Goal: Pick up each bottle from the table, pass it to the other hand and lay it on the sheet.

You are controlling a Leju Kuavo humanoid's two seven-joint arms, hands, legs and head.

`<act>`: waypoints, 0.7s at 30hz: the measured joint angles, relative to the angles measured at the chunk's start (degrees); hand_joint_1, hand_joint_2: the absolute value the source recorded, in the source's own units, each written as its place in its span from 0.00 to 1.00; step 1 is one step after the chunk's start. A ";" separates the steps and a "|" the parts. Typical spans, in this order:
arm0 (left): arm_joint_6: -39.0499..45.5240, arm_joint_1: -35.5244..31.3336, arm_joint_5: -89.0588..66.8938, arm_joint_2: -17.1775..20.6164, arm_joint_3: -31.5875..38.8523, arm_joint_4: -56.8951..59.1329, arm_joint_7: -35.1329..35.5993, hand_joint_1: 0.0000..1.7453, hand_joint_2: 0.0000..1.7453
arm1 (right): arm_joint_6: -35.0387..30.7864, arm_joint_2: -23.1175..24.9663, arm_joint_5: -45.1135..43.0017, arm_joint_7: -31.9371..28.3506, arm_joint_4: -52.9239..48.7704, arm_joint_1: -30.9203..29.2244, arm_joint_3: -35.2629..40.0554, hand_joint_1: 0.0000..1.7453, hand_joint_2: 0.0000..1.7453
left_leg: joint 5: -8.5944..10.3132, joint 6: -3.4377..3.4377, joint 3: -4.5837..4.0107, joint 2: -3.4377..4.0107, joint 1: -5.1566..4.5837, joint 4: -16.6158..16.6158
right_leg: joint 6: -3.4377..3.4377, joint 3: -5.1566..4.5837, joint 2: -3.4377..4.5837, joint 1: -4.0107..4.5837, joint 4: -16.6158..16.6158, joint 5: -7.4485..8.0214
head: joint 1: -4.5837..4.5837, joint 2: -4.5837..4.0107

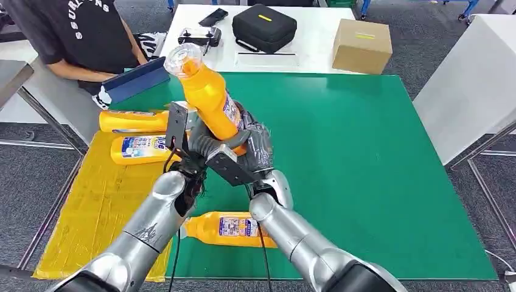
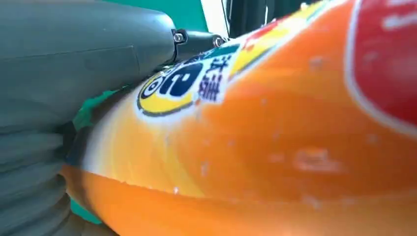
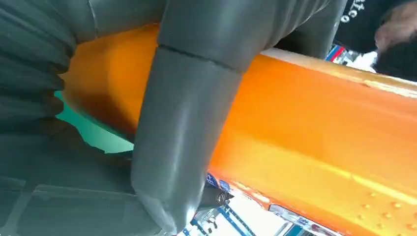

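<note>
An orange bottle (image 1: 207,91) with a clear cap stands tilted above the green mat (image 1: 365,170), cap pointing up and away to the left. Both hands meet at its lower end. My left hand (image 1: 204,149) is open beside the base, and in the left wrist view its thumb (image 2: 74,59) lies along the bottle's label (image 2: 187,86). My right hand (image 1: 257,146) grips the bottle from the other side; its thumb (image 3: 182,113) wraps across the orange body (image 3: 319,132). Two more bottles (image 1: 134,120) (image 1: 140,149) lie on the yellow sheet (image 1: 97,207). Another bottle (image 1: 228,229) lies on the mat between my forearms.
A person in a dark shirt (image 1: 79,30) leans in at the back left, holding a blue flat object (image 1: 135,81). The white table behind carries a black case (image 1: 264,27), a cardboard box (image 1: 362,45) and a controller (image 1: 199,36). A white panel (image 1: 474,79) stands on the right.
</note>
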 measured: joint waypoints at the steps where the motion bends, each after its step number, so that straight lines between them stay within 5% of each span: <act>1: 0.15 0.20 0.00 0.00 0.26 0.00 -0.04 0.00 1.00 | 0.00 -0.02 -0.31 0.00 0.44 -0.23 0.57 1.00 1.00 | 0.00 0.00 0.00 0.00 0.00 0.00 | 0.00 0.00 0.00 0.00 0.00 0.00 | -0.02 0.00; 21: 3.82 3.30 -2.58 2.49 3.58 -5.44 -1.18 0.00 1.00 | -0.02 -0.66 8.70 0.46 4.94 0.38 0.13 1.00 1.00 | 0.01 -0.01 -0.01 0.01 0.00 0.00 | 0.00 -0.03 0.00 0.00 0.01 0.00 | -0.02 0.00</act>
